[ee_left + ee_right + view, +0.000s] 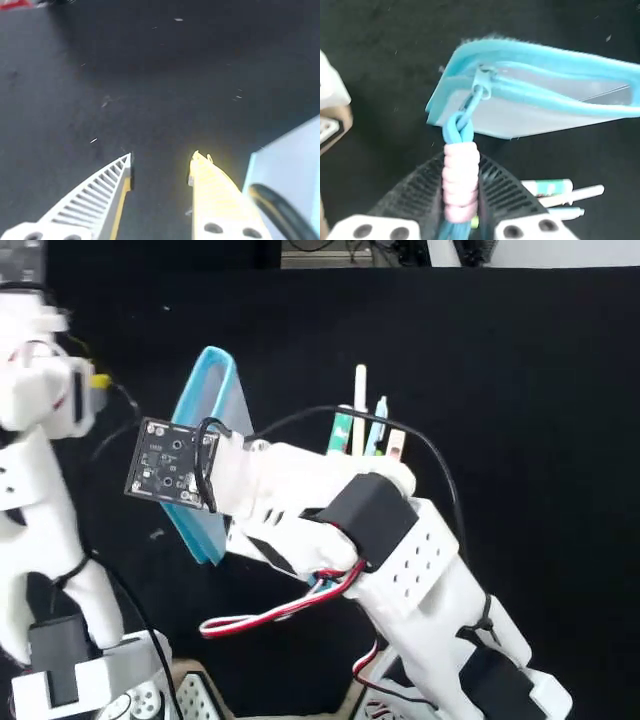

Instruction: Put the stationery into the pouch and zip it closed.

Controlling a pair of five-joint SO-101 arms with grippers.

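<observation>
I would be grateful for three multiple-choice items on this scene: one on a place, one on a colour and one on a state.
1. Where are the pens?
A. Inside the pouch
B. On the table, beside the pouch
C. Standing in a cup

2. What colour is the pouch's edging?
A. Light blue
B. Red
C. Yellow

3. How is the right gripper?
A. Open over bare table
B. Shut on a pen
C. Shut on the zip cord

Answers:
1 B: the pens lie on the black surface outside the pouch.
2 A: its rim is light blue.
3 C: the pink-and-blue cord sits clamped between its fingers.
</observation>
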